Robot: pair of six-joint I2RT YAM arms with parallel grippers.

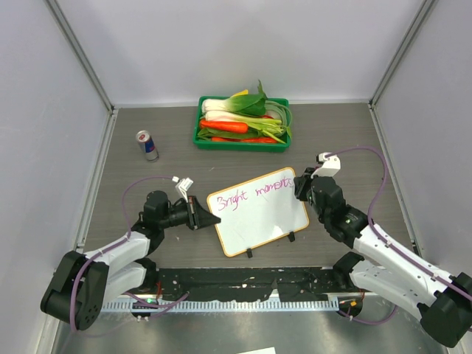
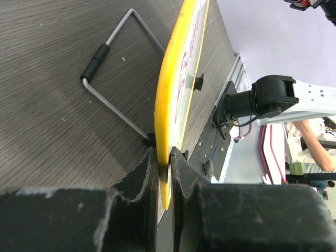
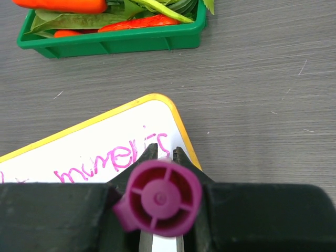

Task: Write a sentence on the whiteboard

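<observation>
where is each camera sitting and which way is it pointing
Top external: above and behind the bases, looking down; left arm and right arm show, whiteboard between them.
Left wrist: on the left arm, looking along the whiteboard's rim, which the left gripper clamps.
Right wrist: on the right arm, looking down past the marker in the right gripper toward the green tray.
Shared: all three see the whiteboard; top and right wrist see the tray.

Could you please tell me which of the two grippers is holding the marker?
The right gripper: the magenta marker is pinched between its fingers. The left gripper instead clamps the yellow rim of the whiteboard.
</observation>
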